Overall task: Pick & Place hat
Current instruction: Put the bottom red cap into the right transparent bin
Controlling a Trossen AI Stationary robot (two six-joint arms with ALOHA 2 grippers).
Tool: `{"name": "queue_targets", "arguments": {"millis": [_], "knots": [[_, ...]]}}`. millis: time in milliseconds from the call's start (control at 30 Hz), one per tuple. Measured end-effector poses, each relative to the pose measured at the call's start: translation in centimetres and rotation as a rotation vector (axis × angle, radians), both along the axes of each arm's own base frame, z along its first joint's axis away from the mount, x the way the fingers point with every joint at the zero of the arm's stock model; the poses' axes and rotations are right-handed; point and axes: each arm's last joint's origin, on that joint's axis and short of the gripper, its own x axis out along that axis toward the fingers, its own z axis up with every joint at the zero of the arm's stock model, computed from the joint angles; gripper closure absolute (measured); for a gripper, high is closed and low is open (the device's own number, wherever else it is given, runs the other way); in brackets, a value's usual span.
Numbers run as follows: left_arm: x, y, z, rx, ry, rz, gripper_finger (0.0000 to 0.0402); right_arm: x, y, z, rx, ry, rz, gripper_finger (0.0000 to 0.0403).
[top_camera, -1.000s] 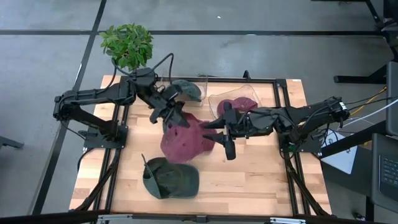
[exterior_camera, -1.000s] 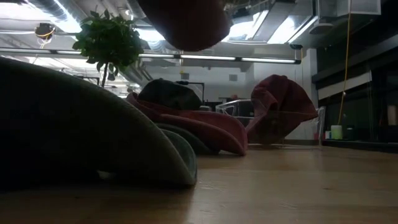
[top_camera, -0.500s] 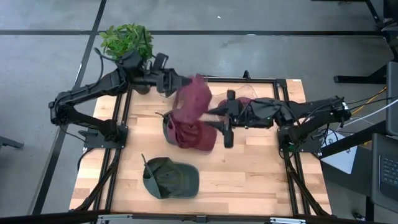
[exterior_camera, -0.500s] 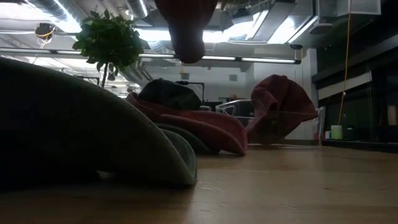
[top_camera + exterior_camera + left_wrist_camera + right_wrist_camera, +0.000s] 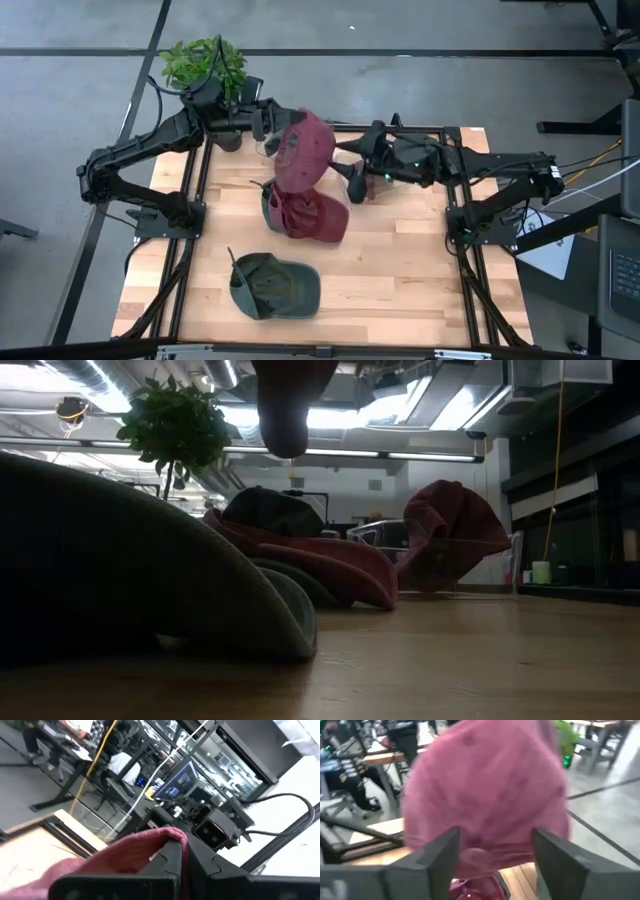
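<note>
Hat (image 5: 303,148) in dark red is held up in the air over the back of the table (image 5: 400,290), above the pile of other hats. It is pinched by the left gripper (image 5: 270,128), which is closed tight on a fold of the cloth, as the left wrist view shows with the red cloth squeezed between the two dark fingers (image 5: 170,865). The hat hangs down from that pinch, so its long way runs up and down, and its round top is turned toward the right arm.

The right gripper (image 5: 358,182) is just beside the hat, on its right side, with its fingers spread wide apart and nothing held in them. In the right wrist view the hat (image 5: 485,795) fills the space ahead, right between the two open fingers (image 5: 427,865). So the hat lies straight in front of the right gripper, and very near.

The next move is judged to be a pass from one arm to the other, or a carry to the clear bin (image 5: 345,160) at the back.

A red hat (image 5: 312,216) and a green cap (image 5: 275,286) lie on the table below.
</note>
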Motion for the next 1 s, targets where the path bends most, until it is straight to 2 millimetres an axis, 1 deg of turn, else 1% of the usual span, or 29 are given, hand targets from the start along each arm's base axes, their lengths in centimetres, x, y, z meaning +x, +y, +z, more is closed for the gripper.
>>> {"name": "queue_targets", "arguments": {"millis": [133, 200, 267, 400, 533, 633, 700, 767, 833, 900, 1000], "knots": [[-0.2, 0.5, 0.0, 0.049, 0.005, 0.039, 0.0396, 0.0, -1.6, 0.1, 0.110, -0.052, -0.073, 0.0090], [-0.3, 0.7, 0.0, 0.083, 0.010, 0.058, 0.0396, -0.1, -2.4, 0.0, 0.190, -0.072, -0.093, 0.0068], [-0.3, 0.8, 0.0, 0.124, 0.015, 0.089, 0.0396, 0.0, -3.1, -0.1, 0.278, -0.094, -0.075, 0.0053], [-0.4, 0.8, 0.5, 0.194, -0.028, 0.116, 0.0396, 0.3, -4.4, -0.3, 0.398, -0.122, -0.033, 0.0044], [-0.4, 0.8, 1.0, 0.243, -0.077, 0.122, 0.0396, 0.3, -5.4, -0.5, 0.401, -0.114, -0.061, 0.0044], [-0.5, 0.8, 1.3, 0.255, -0.105, 0.124, 0.0396, 0.3, -5.9, -0.1, 0.387, -0.154, -0.067, 0.0044], [-0.5, 0.8, 1.4, 0.257, -0.109, 0.125, 0.0396, 0.3, -6.2, 0.1, 0.384, -0.176, -0.041, 0.0044], [-0.5, 0.8, 1.4, 0.257, -0.110, 0.124, 0.0396, 0.3, -6.4, 0.3, 0.392, -0.193, 0.008, 0.0051], [-0.5, 0.8, 1.4, 0.257, -0.110, 0.123, 0.0395, 0.3, -6.5, 0.4, 0.409, -0.195, 0.043, 0.0070], [-0.5, 0.8, 1.4, 0.257, -0.110, 0.123, 0.0394, 0.3, -6.6, 0.4, 0.413, -0.190, 0.063, 0.0102], [-0.5, 0.7, 1.4, 0.258, -0.110, 0.120, 0.0394, 0.3, -6.6, 0.4, 0.414, -0.187, 0.070, 0.0171]]}}
